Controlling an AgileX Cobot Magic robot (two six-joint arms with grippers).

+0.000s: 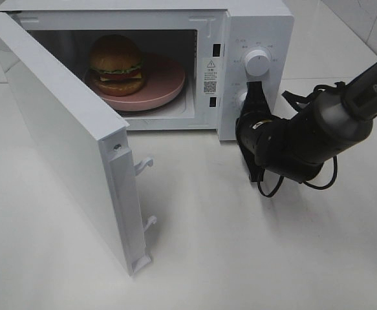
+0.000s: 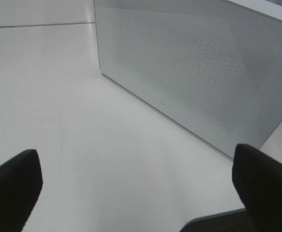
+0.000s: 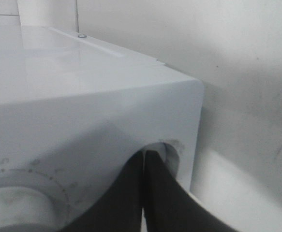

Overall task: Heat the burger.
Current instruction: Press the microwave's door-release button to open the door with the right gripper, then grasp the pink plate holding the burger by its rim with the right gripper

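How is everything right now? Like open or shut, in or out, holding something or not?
Door: swung wide open.
Plate: lying flat inside the microwave.
Burger: upright on the plate, inside.
Top knob: nothing touching it.
Right gripper: jaws shut, tip against the panel just below the top knob.
Left gripper: jaws wide open, holding nothing.
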